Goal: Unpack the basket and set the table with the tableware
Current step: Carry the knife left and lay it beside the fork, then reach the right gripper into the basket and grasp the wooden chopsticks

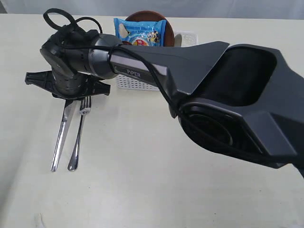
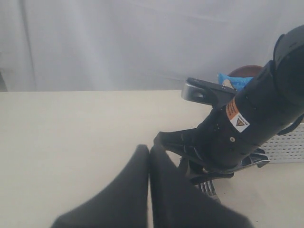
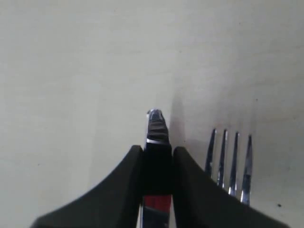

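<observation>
Knife (image 3: 156, 128) is pinched at its blade end between the fingers of the right gripper (image 3: 157, 148). The jaws are drawn in narrow on the steel, with only the tip showing past the fingertips. In the exterior view the rest of it seems to lie flat on the table (image 1: 142, 190), its handle running away from the fingers. The fork (image 3: 228, 161) lies parallel, its tines just beside the outer face of one finger and apart from it.

That closeness looks like the main risk. If the jaws spread wide to let go, the finger on the fork's side would likely push the tines and skew the setting. A sideways drift on the way up would drag the fork the same way. The blade is thin, slick steel held by its edges, so a lift without a full release could carry it up and let it swing or drop onto the fork. Whether the blade end rests fully on the table I cannot tell.

The right arm reaches far across the middle. Its forearm passes in front of the basket (image 1: 135, 84), which lies behind the wrist with the blue chips bag (image 1: 141, 32) and a brown plate (image 1: 147, 16) inside. The wrist is bent so the fingers point steeply down at the table.

The left gripper (image 2: 149, 152) is held high with its fingers pressed together on nothing, and the right arm's wrist is just beyond its tips.
</observation>
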